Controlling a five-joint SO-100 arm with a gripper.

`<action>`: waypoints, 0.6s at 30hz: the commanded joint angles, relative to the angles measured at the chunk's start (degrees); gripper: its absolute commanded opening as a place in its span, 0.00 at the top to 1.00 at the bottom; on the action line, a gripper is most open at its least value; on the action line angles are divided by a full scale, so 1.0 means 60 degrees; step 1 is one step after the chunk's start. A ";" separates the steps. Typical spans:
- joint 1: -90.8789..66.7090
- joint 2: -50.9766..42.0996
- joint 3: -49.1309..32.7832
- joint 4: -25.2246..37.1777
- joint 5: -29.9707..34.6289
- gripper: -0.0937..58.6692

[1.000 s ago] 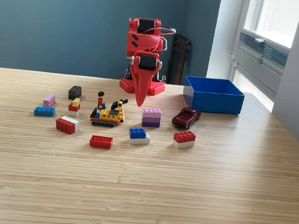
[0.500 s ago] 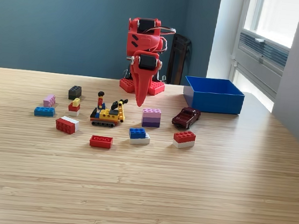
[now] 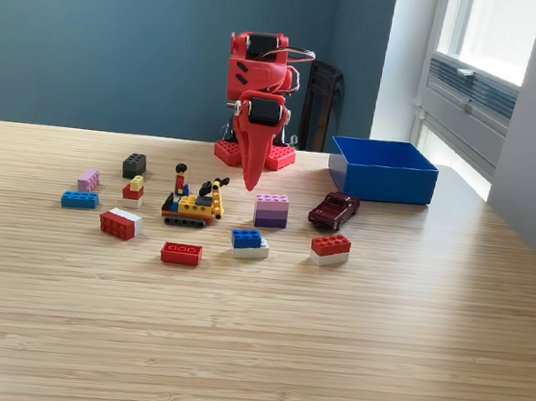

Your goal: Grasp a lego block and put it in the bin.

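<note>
Several lego blocks lie scattered on the wooden table [image 3: 250, 353]: a pink-and-purple stack [image 3: 271, 210], a blue-on-white block [image 3: 249, 243], a red-on-white block [image 3: 329, 248], a flat red block [image 3: 182, 253], another red-and-white block [image 3: 120, 222], a blue block [image 3: 79, 199], a pink block [image 3: 88, 180] and a black block [image 3: 134, 165]. The bright blue bin [image 3: 383, 169] stands at the back on the exterior view's right. My red arm is folded at the table's far edge, its gripper [image 3: 250, 183] pointing down, shut, with nothing in it, above and behind the purple stack.
A small yellow-and-black lego vehicle [image 3: 194, 207] with a figure stands left of the purple stack. A dark red toy car [image 3: 333, 209] sits between the blocks and the bin. A small red-yellow-white stack [image 3: 134, 190] is further left. A window wall borders the right.
</note>
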 commanded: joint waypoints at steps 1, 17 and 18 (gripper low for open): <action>-0.0029 0.0161 -0.0542 0.0029 0.0264 1.00; -0.0205 -0.0615 -0.2153 0.0044 0.1055 1.00; -0.0220 -0.0938 -0.2329 0.0044 0.1055 1.00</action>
